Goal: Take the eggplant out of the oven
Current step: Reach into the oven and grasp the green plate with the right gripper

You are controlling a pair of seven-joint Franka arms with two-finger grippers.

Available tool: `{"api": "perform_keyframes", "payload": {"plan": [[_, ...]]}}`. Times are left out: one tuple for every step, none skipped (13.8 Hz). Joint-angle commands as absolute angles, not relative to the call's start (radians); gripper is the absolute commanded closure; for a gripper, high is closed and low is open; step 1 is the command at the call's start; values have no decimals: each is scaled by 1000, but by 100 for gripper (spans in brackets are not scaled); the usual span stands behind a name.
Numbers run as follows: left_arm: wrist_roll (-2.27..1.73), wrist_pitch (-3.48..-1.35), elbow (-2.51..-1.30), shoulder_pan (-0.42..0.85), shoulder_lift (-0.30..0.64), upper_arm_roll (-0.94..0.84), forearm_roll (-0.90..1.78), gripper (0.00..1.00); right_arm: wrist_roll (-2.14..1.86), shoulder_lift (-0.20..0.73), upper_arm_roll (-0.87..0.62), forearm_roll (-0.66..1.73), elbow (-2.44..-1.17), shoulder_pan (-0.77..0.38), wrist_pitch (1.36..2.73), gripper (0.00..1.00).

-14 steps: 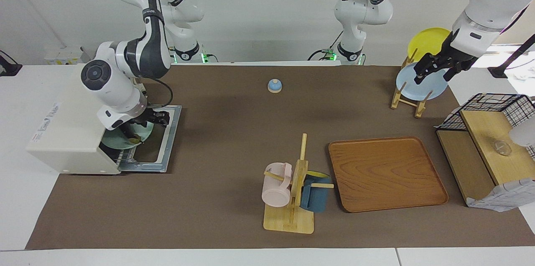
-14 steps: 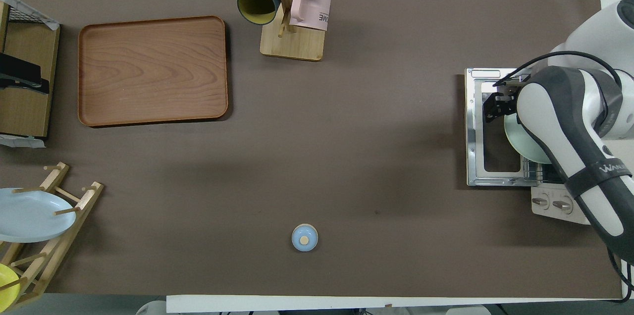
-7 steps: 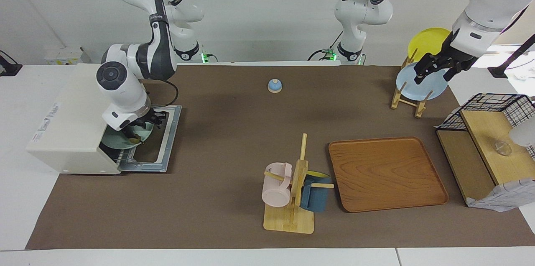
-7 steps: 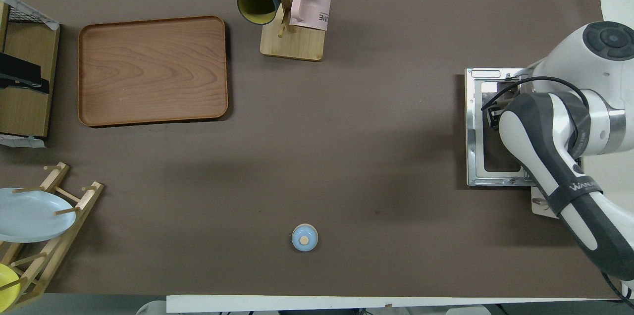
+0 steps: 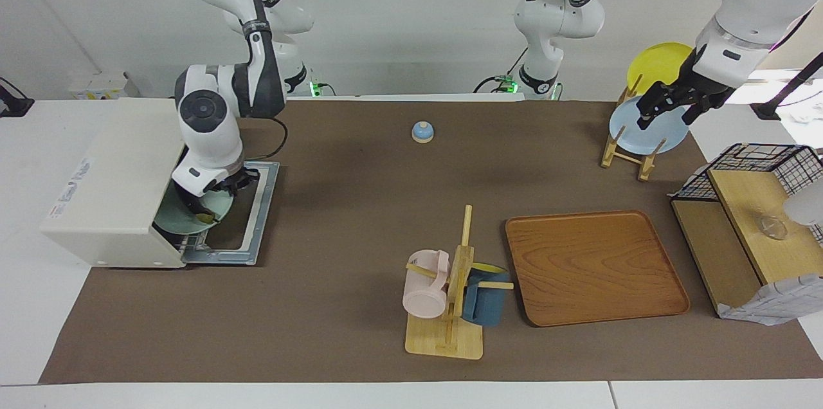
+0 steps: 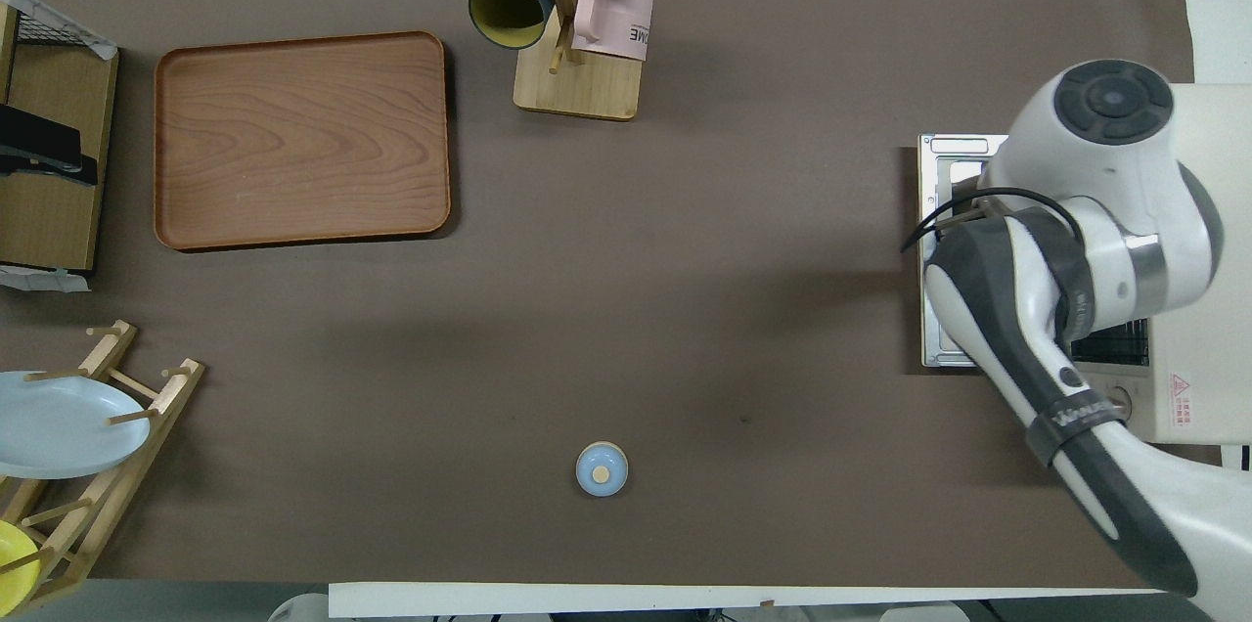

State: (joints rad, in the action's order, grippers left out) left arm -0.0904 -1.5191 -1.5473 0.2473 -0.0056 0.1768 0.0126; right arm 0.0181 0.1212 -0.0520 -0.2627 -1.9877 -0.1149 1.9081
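The cream-white oven (image 5: pixel 109 184) stands at the right arm's end of the table with its glass door (image 5: pixel 252 216) dropped open; its top also shows in the overhead view (image 6: pixel 1208 211). A pale green plate (image 5: pixel 186 216) sits on the pulled-out rack at the oven's mouth. My right gripper (image 5: pixel 222 193) hangs low over that plate. The eggplant is almost wholly hidden under the gripper; only a small yellow-brown tip (image 5: pixel 206 218) shows on the plate. In the overhead view the right arm covers plate and gripper. My left gripper (image 5: pixel 667 114) waits over the wire-basket shelf.
A wooden tray (image 5: pixel 595 267) lies toward the left arm's end. A mug tree (image 5: pixel 453 293) with a pink and a blue mug stands beside it. A small blue bell (image 5: pixel 422 132) sits near the robots. A yellow plate (image 5: pixel 656 65) and a wire-basket shelf (image 5: pixel 752 203) stand by the left arm.
The right arm's wrist and forearm have swung up and toward the table's middle, while its gripper stays over the plate at the oven's mouth. The arm now covers the plate in the overhead view. The left arm is still.
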Motion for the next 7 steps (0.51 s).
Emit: {"api": "perform_keyframes", "payload": {"plan": [[-87,-1506,-1555,242,-20,172,-3,0,192,199,-57,-266,-1808,-303,1786,100],[-86,-1506,-1555,242,-20,172,-3,0,287,263,-58,-252,-1695,-381,1722,100],[-87,-1506,-1555,242,-20,173,-3,0,376,352,-57,-209,-1560,-449,1659,100],[-87,-1506,-1555,242,-20,172,-2,0,467,462,-57,-171,-1410,-515,1591,100],[-95,-1500,-1555,245,-21,172,-3,0,524,545,-58,-158,-1297,-570,1568,100],[-92,-1499,-1557,259,-21,164,-3,0,563,634,-61,-156,-1185,-636,1556,100],[-91,-1505,-1557,264,-21,160,-3,0,628,705,-64,-138,-1102,-679,1571,100]]}}
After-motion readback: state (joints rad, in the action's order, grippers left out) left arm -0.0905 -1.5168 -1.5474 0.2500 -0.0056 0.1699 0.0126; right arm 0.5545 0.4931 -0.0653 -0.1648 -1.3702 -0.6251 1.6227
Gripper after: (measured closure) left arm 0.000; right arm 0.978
